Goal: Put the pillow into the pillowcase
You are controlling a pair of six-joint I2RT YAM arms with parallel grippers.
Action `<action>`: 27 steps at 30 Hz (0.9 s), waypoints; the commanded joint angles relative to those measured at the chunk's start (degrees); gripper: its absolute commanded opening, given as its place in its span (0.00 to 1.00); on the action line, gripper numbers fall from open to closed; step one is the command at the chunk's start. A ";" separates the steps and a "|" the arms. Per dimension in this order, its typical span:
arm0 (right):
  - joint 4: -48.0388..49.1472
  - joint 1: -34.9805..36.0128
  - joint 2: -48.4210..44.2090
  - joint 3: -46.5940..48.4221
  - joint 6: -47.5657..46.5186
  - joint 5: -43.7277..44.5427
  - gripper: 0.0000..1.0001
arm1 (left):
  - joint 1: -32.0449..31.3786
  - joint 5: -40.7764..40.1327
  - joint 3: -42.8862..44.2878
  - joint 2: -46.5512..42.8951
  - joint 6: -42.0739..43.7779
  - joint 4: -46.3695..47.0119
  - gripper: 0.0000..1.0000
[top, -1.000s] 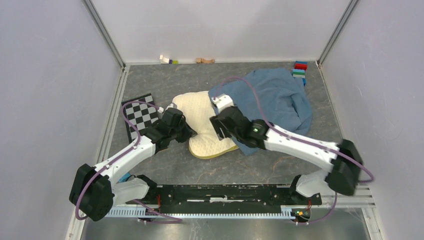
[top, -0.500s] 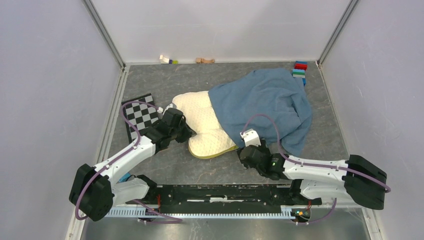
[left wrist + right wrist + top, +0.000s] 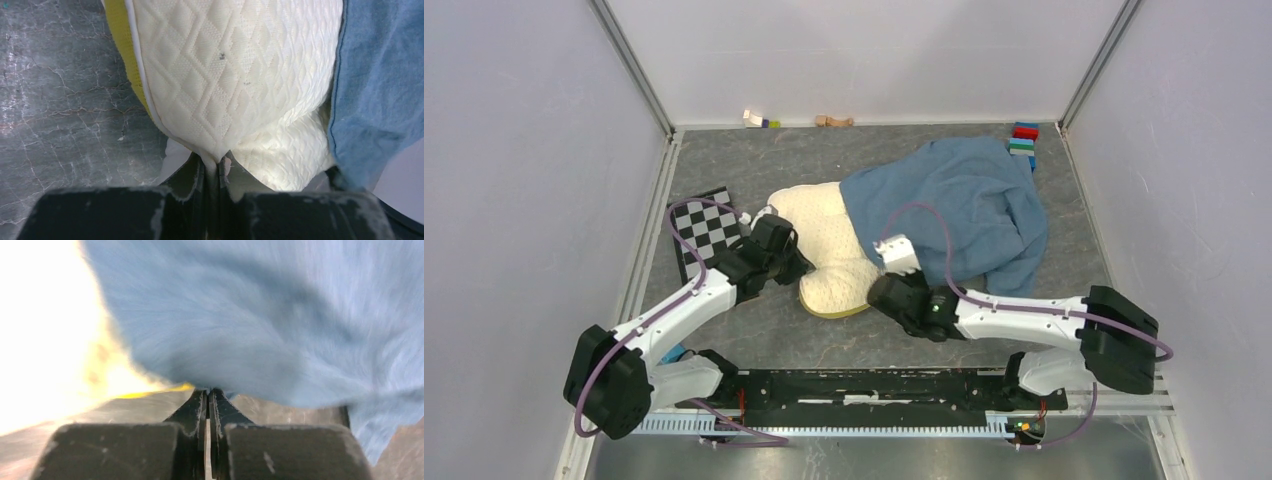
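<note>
The cream-white pillow (image 3: 824,240) lies mid-table, its right part inside the dusty-blue pillowcase (image 3: 954,200). Its yellow band (image 3: 120,55) shows in the left wrist view. My left gripper (image 3: 796,262) (image 3: 218,162) is shut on the pillow's left edge, pinching a fold of the quilted cover (image 3: 225,75). My right gripper (image 3: 882,290) (image 3: 209,390) is shut at the pillowcase's near hem, where the blue cloth (image 3: 260,315) comes down to the tips, beside the pillow's near corner (image 3: 45,340). The right wrist view is blurred.
A checkerboard card (image 3: 702,228) lies left of the pillow, under the left arm's cable. Coloured blocks (image 3: 1022,140) are stacked at the back right corner. Small pieces (image 3: 759,120) and a wooden bit (image 3: 834,121) lie along the back wall. Grey walls close in both sides.
The right arm left the pillow's top, swung toward the front edge, then came back to the pillowcase's near hem and closed its jaws. The left arm held still.
</note>
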 commanded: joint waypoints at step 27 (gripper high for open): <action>-8.36 -19.50 29.86 59.67 -23.30 -26.31 0.00 | -15.45 -3.12 34.28 -6.51 16.43 -24.67 1.00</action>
